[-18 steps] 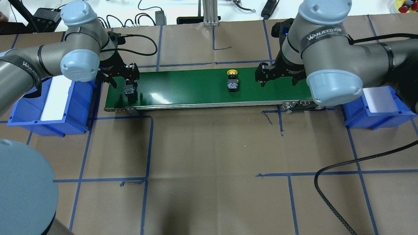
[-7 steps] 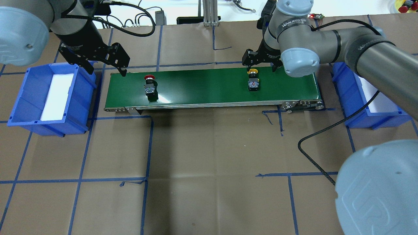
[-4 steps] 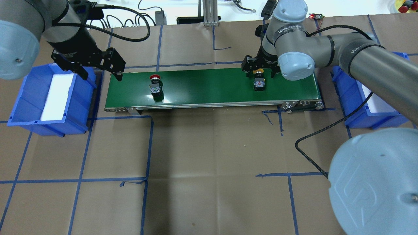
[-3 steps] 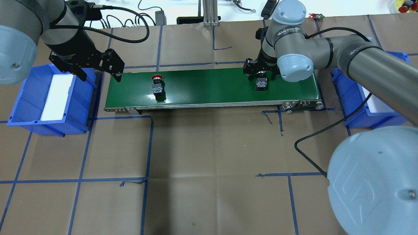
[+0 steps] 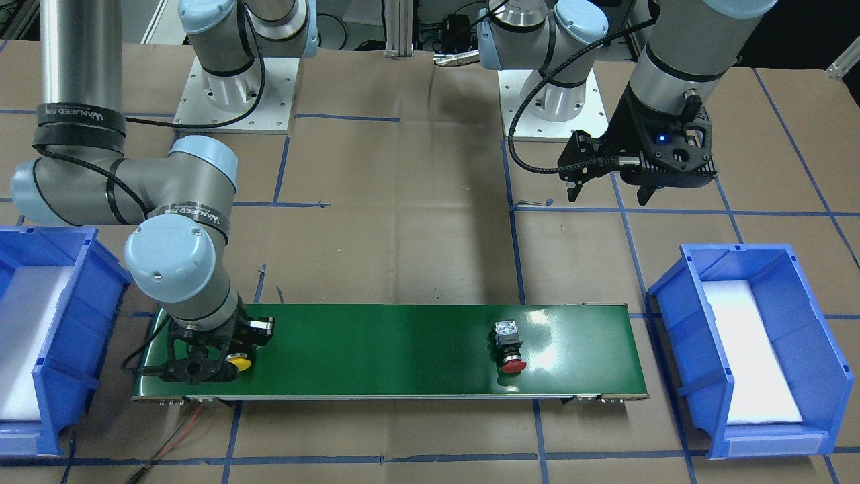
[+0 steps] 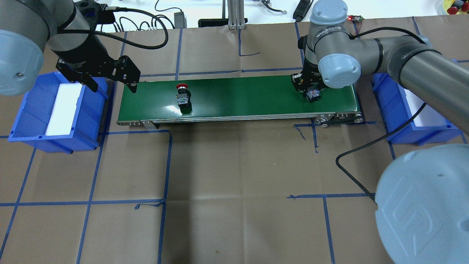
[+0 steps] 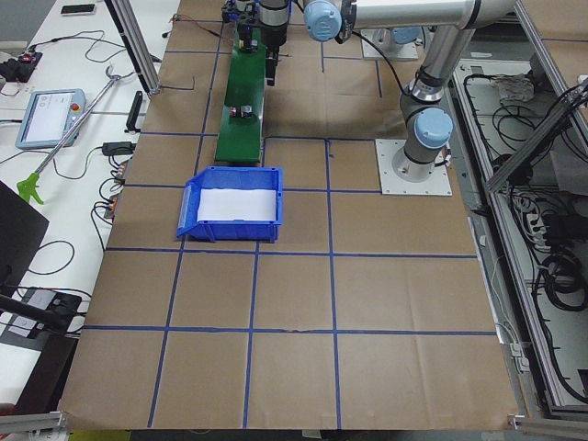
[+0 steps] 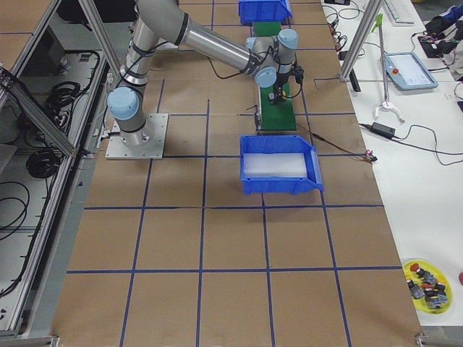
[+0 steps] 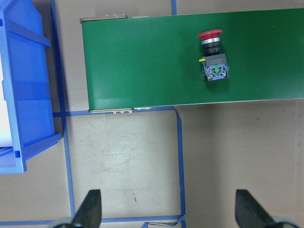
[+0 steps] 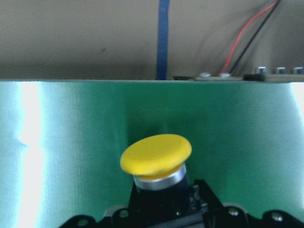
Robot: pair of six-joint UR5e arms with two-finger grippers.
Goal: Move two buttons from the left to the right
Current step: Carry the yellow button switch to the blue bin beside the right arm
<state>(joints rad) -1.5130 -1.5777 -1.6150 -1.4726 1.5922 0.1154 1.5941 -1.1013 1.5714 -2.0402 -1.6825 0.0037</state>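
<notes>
Overhead, right pincer (image 6: 310,91) hides yellow cap (image 5: 236,364), shown frontally

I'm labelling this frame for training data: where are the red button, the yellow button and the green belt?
red button (image 6: 181,86), overhead exterior view, on its red cap.
yellow button (image 10: 156,154), right wrist view, on its yellow cap.
green belt (image 6: 238,95), overhead exterior view, on its bare middle surface.

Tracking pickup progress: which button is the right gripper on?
The yellow-capped button, between the right gripper's jaws; the red-capped button lies apart, ungripped.
</notes>
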